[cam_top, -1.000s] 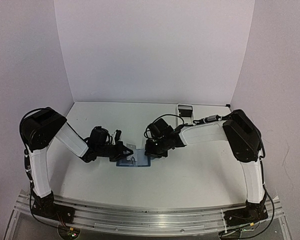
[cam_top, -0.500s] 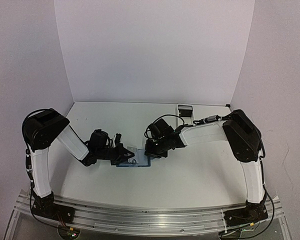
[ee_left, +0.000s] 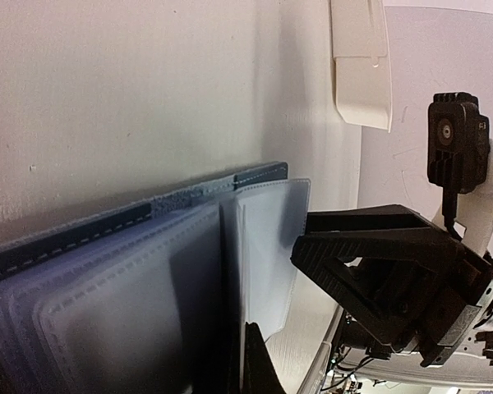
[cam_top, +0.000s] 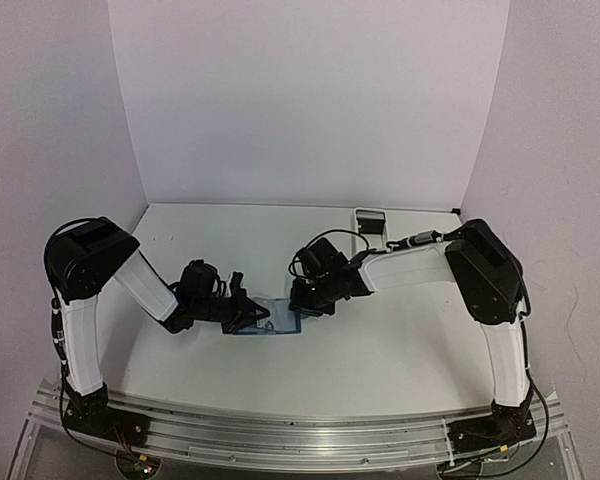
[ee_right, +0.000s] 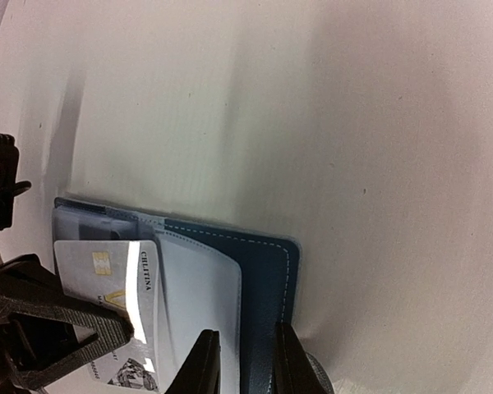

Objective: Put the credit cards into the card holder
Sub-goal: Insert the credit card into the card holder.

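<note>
Centrally, open card holder (cam_top: 270, 321) flat on the bench (cam_top: 380, 350), right hand (ee_right: 245, 361) pinching its cover edge, left hand (cam_top: 252, 312) closed tight on a pale card (ee_right: 107, 283); white tray (cam_top: 370, 221) far behind

A dark-blue card holder (ee_right: 267, 279) with pale stitching lies open at lower centre, its pocket pages (ee_left: 131, 295) pale grey-blue. A silver-white credit card (ee_right: 107, 283) with a gold chip and black lettering shows at lower left. The table (ee_right: 329, 123) is off-white.
</note>
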Robot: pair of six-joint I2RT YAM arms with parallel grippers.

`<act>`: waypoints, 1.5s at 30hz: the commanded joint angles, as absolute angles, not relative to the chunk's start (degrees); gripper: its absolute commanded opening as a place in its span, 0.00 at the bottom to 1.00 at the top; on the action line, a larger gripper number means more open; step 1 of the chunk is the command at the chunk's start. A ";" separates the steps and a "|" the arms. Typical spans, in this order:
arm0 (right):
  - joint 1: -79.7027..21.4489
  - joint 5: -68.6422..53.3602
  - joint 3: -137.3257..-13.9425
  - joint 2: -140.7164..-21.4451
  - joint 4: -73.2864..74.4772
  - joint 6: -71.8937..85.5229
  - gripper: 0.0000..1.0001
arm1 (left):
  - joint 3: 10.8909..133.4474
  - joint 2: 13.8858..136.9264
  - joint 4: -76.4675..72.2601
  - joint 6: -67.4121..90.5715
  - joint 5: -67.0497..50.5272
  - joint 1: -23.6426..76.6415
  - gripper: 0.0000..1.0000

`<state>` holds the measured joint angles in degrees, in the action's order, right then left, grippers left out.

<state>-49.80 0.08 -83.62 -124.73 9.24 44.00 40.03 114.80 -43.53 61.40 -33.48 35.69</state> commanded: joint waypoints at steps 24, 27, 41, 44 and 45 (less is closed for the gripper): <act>-50.21 -0.93 -78.29 -125.61 8.59 45.42 0.19 | 45.05 119.13 -33.08 62.98 -35.33 38.94 0.27; -50.19 -0.52 -77.90 -125.14 8.56 45.40 0.19 | 46.93 115.39 -21.25 59.18 -32.81 38.76 0.42; -50.19 0.00 -77.52 -124.17 8.08 44.93 0.20 | 66.81 114.06 16.03 42.73 -30.05 37.62 0.89; -50.21 0.00 -77.57 -124.00 7.93 44.46 0.20 | 69.24 114.76 20.39 41.57 -30.14 37.62 0.95; -50.25 0.00 -77.60 -124.01 7.91 44.29 0.20 | 70.15 114.86 22.13 41.18 -29.89 37.60 0.96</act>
<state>-49.65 0.67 -79.48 -123.52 2.79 44.82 67.92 113.73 7.00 44.92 -33.02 38.54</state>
